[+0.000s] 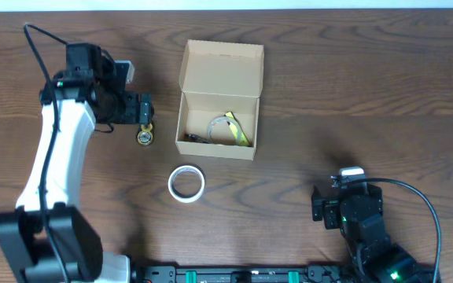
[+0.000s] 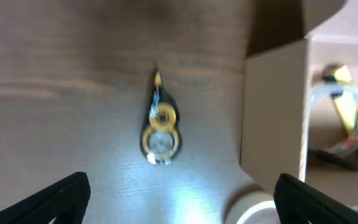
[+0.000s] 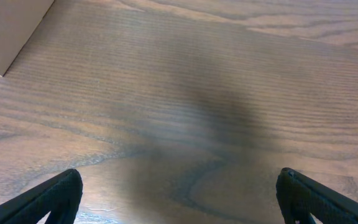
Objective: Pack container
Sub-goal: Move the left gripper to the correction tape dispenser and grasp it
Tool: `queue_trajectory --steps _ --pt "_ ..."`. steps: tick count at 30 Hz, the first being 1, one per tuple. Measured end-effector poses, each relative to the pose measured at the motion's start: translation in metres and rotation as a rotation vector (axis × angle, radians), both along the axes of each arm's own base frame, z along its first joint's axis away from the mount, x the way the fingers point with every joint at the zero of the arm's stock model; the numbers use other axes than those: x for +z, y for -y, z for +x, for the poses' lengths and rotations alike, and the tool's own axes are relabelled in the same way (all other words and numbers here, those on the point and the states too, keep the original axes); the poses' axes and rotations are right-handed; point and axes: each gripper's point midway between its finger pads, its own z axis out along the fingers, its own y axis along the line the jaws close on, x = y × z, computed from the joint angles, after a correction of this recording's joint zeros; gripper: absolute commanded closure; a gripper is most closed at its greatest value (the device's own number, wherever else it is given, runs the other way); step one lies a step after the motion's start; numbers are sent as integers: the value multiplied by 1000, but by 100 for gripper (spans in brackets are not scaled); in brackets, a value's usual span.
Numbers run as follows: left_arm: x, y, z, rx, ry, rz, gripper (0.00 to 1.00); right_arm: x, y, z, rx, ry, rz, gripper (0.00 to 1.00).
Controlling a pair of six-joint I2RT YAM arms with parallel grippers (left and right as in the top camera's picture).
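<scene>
The container (image 1: 197, 110) sits open at the middle of the wooden worktop (image 1: 352, 86), somewhat toward the far side. Its flap lid (image 1: 222, 67) is thrown back on the far edge and stands up behind the cavity. Inside, toward the right and near part of the cavity, lies a roll of clear tape (image 1: 220, 126) with a yellow strip (image 1: 239, 130) across it. A small dark item (image 1: 191, 138) rests in the near-left corner; it is too small to say what it is.

Outside the container, a white tape roll (image 1: 186, 183) lies flat on the worktop just near of the container's near wall, apart from it. To the left of the container, close to its left wall but not touching, lies a small yellow-and-black object (image 1: 145, 135), round at one end and tapering to a point at the other.

The left claw (image 1: 142, 114) hangs just far of that small object, its fingers wide apart with nothing between them. In the left wrist view the object lies ahead of the spread fingers (image 2: 61, 196), with the container's wall to the right.

The right claw (image 3: 179, 199) is well apart from everything, over bare wood at the near right of the worktop. Its fingers also stand wide apart and empty, and only a corner of the container shows at the upper left of its wrist view.
</scene>
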Motion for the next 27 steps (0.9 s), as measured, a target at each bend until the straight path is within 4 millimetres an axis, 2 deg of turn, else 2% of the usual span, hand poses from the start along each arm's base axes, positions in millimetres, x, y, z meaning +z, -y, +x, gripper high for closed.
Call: queue_trajectory --steps 9,16,24,25,26,27 --pt "-47 -1 9 13 -207 -14 5 0 0 0 0 0 0 1" --pt "-94 -8 0 22 -348 27 5 0 0 0 0 0 0 1" --pt "-124 -2 -9 -12 -436 86 3 0 0 0 0 0 0 1" --pt "-129 0 -11 -22 -450 97 6 0 0 0 0 0 0 1" --pt "-131 0 -12 -29 -459 114 14 0 0 0 0 0 0 1" --pt "-131 0 -13 -28 -461 118 18 0 0 0 0 0 0 1"
